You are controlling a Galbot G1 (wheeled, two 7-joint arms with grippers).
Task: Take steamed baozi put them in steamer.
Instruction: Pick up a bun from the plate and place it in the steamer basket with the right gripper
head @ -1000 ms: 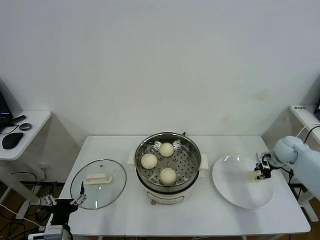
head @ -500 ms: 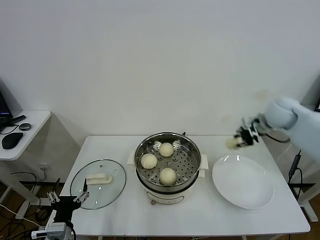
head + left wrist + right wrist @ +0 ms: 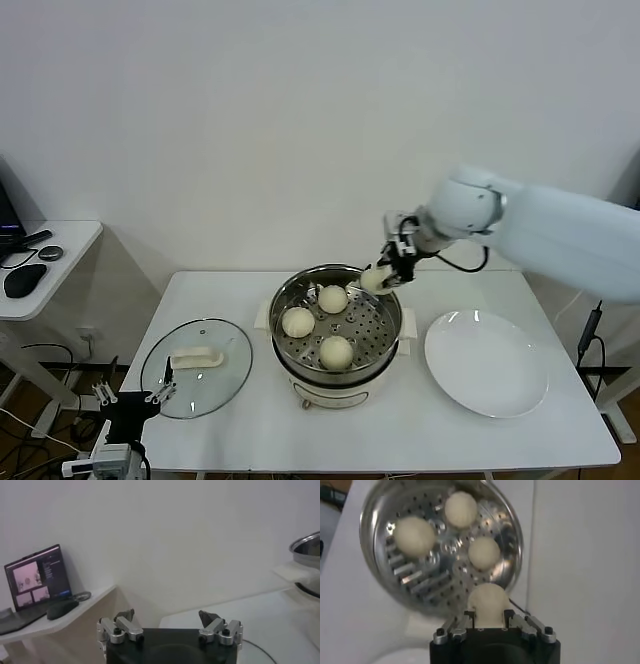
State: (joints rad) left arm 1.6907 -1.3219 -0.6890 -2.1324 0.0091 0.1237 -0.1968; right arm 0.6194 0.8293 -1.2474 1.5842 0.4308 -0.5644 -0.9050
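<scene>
- Right gripper point(image 3: 381, 276) pinches a bun point(image 3: 373, 279) over the steamer point(image 3: 336, 318) rim at 2 o'clock.
- Three buns point(image 3: 333, 299) lie inside.
- Left gripper point(image 3: 169, 628) spread, parked low.

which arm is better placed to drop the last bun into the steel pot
Right. The right gripper already holds the fourth small cream-white bun, jaws shut on it, above the far right rim of the round shiny stainless-steel steamer. The left gripper hangs open, low beside the table's left end.
</scene>
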